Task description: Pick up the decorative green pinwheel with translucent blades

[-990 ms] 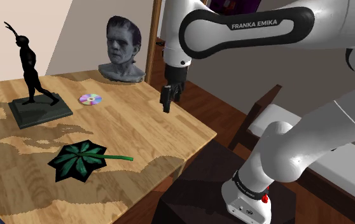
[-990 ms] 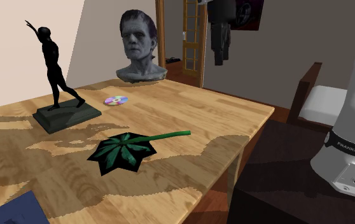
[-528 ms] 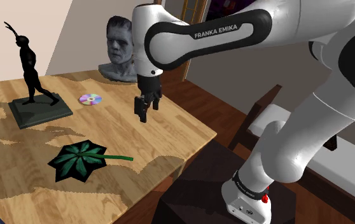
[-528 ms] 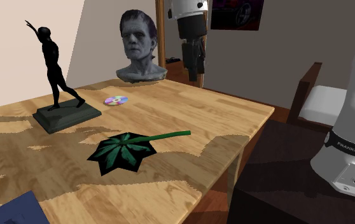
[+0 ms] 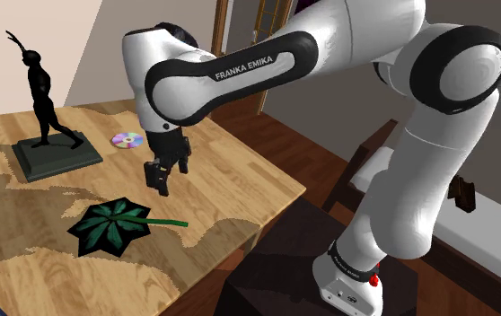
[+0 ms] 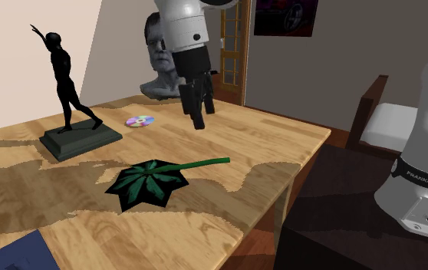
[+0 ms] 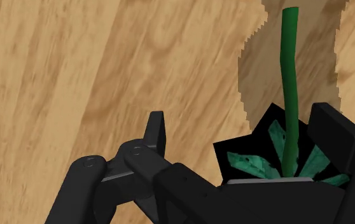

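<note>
**Jaws wide, hand hanging point-down over the table, clear of the pinwheel.**

I've got the fingers [image 7: 156, 130] standing well apart and clasping nothing; in the wrist view the green stem and blades lie between them on the wood. The gripper [image 5: 162, 179] hovers left of centre in the shoulder view, above the table [image 5: 240, 171], between the disc [image 5: 127, 139] and the pinwheel [image 5: 109, 224], which lies flat at lower left. From the wrist, the forearm [image 5: 231, 72] slants to the upper right, then the arm drops to the stand [image 5: 352, 278] at lower right.
</note>
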Controlling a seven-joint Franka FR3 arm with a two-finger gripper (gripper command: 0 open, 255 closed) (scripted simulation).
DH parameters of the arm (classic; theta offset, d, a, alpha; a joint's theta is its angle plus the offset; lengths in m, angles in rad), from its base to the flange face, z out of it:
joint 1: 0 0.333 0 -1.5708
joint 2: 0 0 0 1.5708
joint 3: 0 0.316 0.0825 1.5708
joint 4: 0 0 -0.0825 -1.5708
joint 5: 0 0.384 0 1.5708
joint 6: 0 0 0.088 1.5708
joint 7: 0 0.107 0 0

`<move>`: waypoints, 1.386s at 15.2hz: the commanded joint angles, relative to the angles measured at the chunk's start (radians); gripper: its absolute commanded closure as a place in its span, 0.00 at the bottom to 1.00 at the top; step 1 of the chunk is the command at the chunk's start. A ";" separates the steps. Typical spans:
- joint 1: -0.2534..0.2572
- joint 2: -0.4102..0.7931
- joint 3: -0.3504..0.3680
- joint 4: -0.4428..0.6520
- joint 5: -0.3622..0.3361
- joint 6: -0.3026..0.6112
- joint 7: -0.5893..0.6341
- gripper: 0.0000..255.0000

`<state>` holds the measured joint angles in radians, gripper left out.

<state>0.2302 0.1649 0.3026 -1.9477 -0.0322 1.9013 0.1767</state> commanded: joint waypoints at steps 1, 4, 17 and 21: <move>0.024 0.084 0.011 0.074 -0.027 -0.005 0.022 0.00; 0.065 0.203 0.020 0.187 -0.065 -0.022 0.049 0.00; 0.129 0.403 0.015 0.315 -0.124 0.020 0.080 0.00; 0.129 0.402 0.015 0.314 -0.124 0.021 0.079 1.00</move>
<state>0.3591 0.5671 0.3174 -1.6333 -0.1560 1.9216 0.2562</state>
